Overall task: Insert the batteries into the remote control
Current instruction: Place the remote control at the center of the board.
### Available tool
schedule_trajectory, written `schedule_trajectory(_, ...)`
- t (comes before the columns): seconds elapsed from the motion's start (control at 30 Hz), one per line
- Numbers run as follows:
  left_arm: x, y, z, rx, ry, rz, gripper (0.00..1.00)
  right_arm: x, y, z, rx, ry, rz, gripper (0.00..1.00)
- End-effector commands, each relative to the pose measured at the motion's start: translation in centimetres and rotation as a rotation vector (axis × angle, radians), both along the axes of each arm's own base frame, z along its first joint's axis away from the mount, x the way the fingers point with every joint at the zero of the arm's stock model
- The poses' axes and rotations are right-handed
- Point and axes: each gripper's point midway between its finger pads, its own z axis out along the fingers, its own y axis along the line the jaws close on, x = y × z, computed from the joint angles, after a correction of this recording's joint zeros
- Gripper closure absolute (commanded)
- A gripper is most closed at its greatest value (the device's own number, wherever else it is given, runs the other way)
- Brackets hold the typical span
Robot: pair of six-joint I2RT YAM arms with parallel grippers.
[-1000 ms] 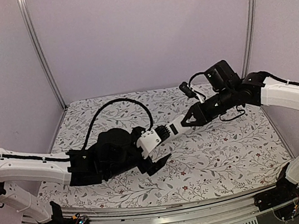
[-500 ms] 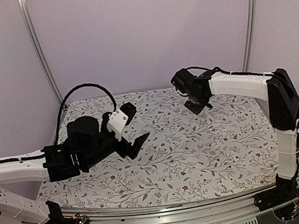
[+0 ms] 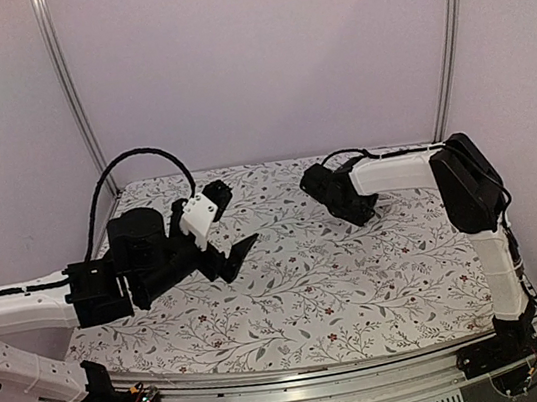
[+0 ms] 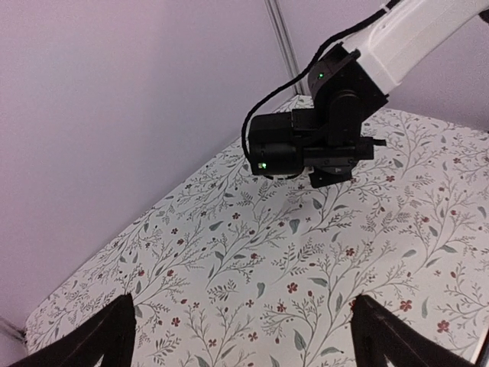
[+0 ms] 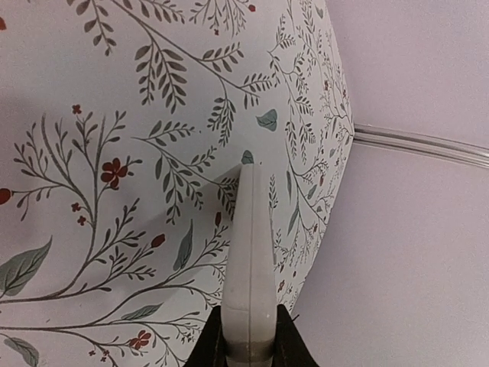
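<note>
Moved: both arms have drawn apart since a second ago; left gripper (image 3: 230, 225) swung back left, right gripper (image 5: 249, 345) folded toward the far right.
Around: floral cloth (image 3: 361, 278) under both grippers, lilac walls (image 3: 258, 61) behind, metal posts (image 3: 70, 89) at the far corners, black cable (image 3: 136, 158) looping over the left arm.
Left gripper: jaws spread wide, holding nothing, above the cloth's left half.
Right gripper: clamped on the remote (image 5: 248, 252).
Remote: far, right of centre, over the cloth near its edge.
Remote look: white, seen edge-on, a narrow strip tapering away from the jaws.
</note>
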Motion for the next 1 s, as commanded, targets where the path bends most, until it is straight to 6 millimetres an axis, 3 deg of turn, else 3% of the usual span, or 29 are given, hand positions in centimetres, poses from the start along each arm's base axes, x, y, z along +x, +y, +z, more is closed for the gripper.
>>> schedule_trajectory(0.0, 0.5, 1.2, -0.2, 0.03, -0.015, 0.034, 0.02, -0.7, 0.0, -2.9, -0.039, 0.061, 0.006, 0.85)
schedule_trajectory(0.13, 0.6, 1.6, 0.0, 0.043, -0.029, 0.047, 0.02, -0.9, 0.2, -3.5, -0.027, 0.083, 0.015, 0.61)
schedule_trajectory(0.37, 0.7, 3.0, 0.8, 0.046, -0.056, 0.077, 0.01, -2.3, 1.2, -5.2, 0.052, 0.2, 0.058, 0.46)
schedule_trajectory(0.53, 0.7, 3.4, 1.0, 0.048, -0.065, 0.089, 0.01, -3.4, 2.2, -5.6, 0.131, 0.275, 0.084, 0.28)
schedule_trajectory(0.67, 0.8, 3.5, 1.2, 0.047, -0.068, 0.092, 0.01, -4.2, 2.8, -5.9, 0.175, 0.329, 0.104, 0.2)
schedule_trajectory(0.83, 0.7, 3.6, 1.1, 0.049, -0.065, 0.091, 0.0, -4.3, 5.6, -3.2, 0.349, 0.33, 0.155, 0.12)
schedule_trajectory(0.93, 0.9, 3.6, 1.0, 0.033, -0.053, 0.1, 0.0, -3.9, 7.5, 0.8, 0.529, 0.272, 0.199, 0.11)
schedule_trajectory(0.97, 1.2, 3.7, 0.9, 0.02, -0.039, 0.108, 0.0, -3.0, 7.8, 3.2, 0.634, 0.209, 0.202, 0.11)
